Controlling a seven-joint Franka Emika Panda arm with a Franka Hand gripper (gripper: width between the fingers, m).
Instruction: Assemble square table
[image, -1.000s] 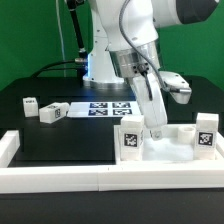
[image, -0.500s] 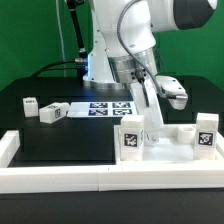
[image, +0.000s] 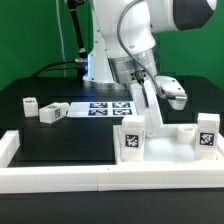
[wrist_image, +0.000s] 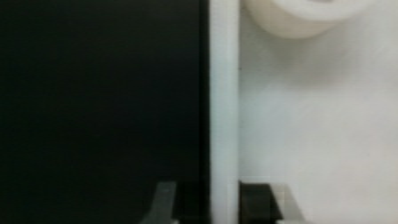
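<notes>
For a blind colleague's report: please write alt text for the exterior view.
The gripper of a white robot arm reaches down, shut on the edge of the white square tabletop. Two small tagged legs lie on the black table at the exterior view's left.

Backdrop: plain green wall (image: 30, 40) behind the scene. Counter (image: 60, 145): matte black top, evenly lit. Low white border wall (image: 100, 178) along the counter's front edge. Marker board (image: 100, 108) lies flat toward the rear.

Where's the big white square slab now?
On the exterior view's right, the square slab lies by the low white front wall, its edge in the claw.
</notes>
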